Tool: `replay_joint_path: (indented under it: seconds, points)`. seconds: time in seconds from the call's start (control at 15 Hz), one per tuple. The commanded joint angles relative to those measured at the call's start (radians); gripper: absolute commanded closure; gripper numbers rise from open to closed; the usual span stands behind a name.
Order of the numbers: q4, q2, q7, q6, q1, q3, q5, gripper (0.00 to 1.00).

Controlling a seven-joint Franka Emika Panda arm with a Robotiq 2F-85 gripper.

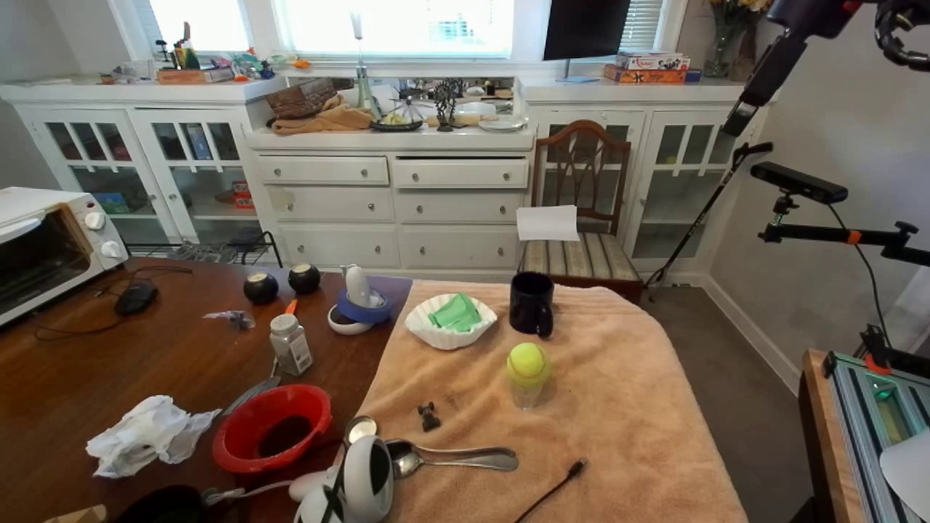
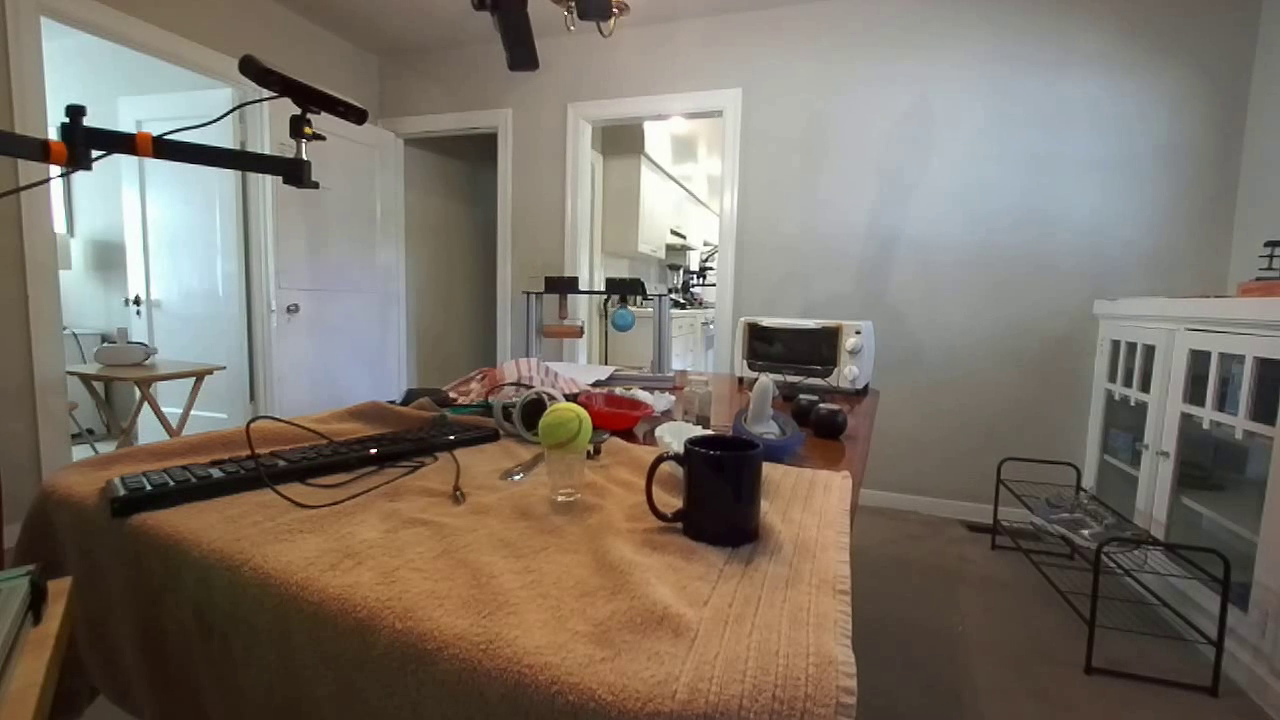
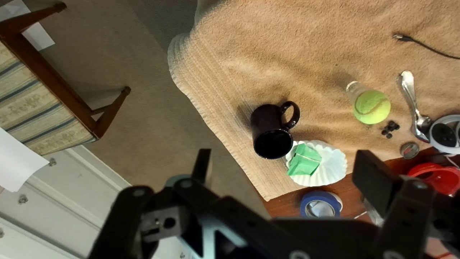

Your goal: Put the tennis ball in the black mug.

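Note:
The yellow-green tennis ball [image 1: 527, 359] rests on top of a small clear glass [image 1: 527, 395] on the tan towel. It shows the same way in an exterior view [image 2: 565, 428] and in the wrist view [image 3: 373, 108]. The black mug [image 1: 531, 299] stands upright near the towel's edge, its handle visible in an exterior view [image 2: 722, 490] and in the wrist view [image 3: 265, 117]. My gripper [image 3: 284, 153] is open, with nothing between its fingers. It is high above the table, apart from ball and mug. In an exterior view, only one finger [image 1: 752, 91] shows clearly, at the top right.
A white fluted paper cup [image 1: 429, 335] with a green packet lies beside the mug. Spoons [image 1: 465, 459], a red bowl [image 1: 272, 428], blue tape [image 1: 374, 310] and a white headset controller [image 1: 367, 472] lie nearby. A keyboard [image 2: 300, 465] with a cable lies on the towel.

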Motion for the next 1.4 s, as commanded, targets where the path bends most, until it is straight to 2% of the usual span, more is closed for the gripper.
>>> replay_joint_path:
  seconds: [0.0, 0.47, 0.6, 0.67, 0.73, 1.07, 1.33]
  points:
    - [-0.010, 0.017, -0.117, -0.031, 0.069, -0.010, 0.011, 0.00]
    - [-0.104, 0.085, -0.285, 0.071, 0.252, 0.032, 0.036, 0.00]
    - [-0.115, 0.135, -0.284, 0.121, 0.283, 0.055, 0.039, 0.00]
    - [-0.113, 0.165, -0.274, 0.135, 0.291, 0.064, 0.038, 0.00]
    - [-0.110, 0.102, -0.264, 0.090, 0.267, 0.058, 0.027, 0.00]
    - [-0.112, 0.160, -0.264, 0.123, 0.279, 0.074, 0.028, 0.00]
    - [-0.079, 0.332, -0.203, 0.188, 0.227, 0.117, -0.051, 0.00]
